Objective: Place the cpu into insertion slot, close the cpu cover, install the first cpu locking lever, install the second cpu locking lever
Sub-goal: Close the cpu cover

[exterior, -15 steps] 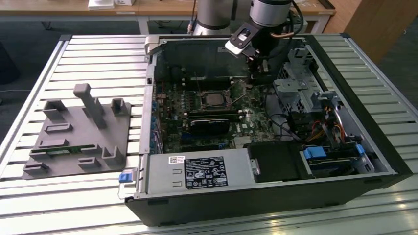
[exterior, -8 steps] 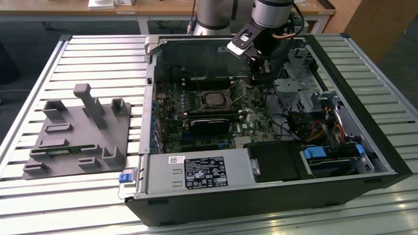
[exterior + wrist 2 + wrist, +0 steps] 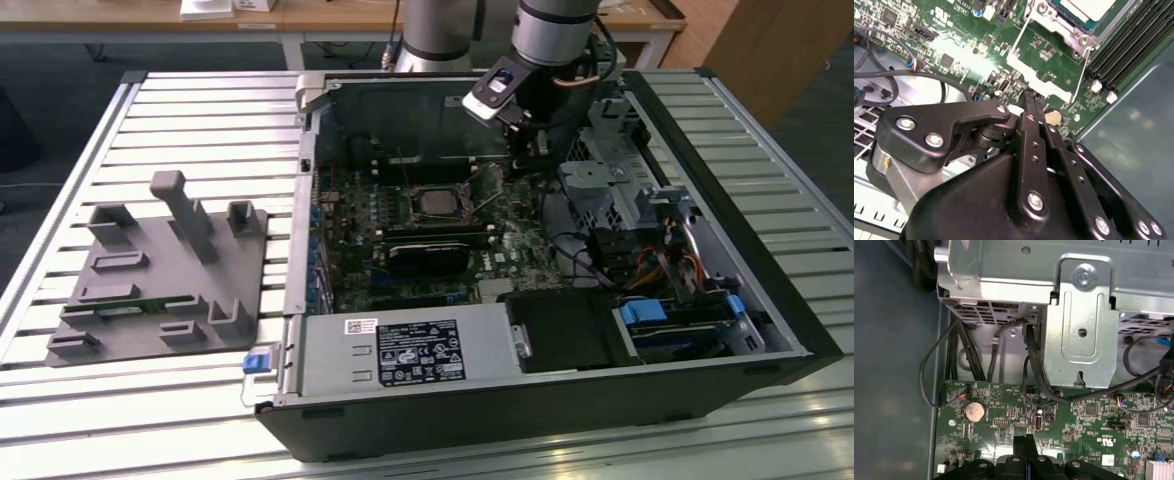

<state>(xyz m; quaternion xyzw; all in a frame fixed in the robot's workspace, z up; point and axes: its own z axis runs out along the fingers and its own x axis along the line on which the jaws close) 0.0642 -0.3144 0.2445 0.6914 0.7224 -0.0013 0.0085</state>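
The pincer (image 3: pixel 1030 97) hangs with its fingers pressed together and nothing between them, low over the green board inside the computer case (image 3: pixel 561 410). The case sits toward the exterior view's right edge of the bench (image 3: pixel 200 110). The cpu (image 3: pixel 1089 7) lies flat in its slot (image 3: pixel 1074 32), near the pincer. The cover (image 3: pixel 1041 75) looks swung open. The chip is probably light, stiff and fragile underneath, so its side edges seem the safest hold.

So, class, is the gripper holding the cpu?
No: in the second wrist view the cpu sits in the insertion slot, apart from the gripper.
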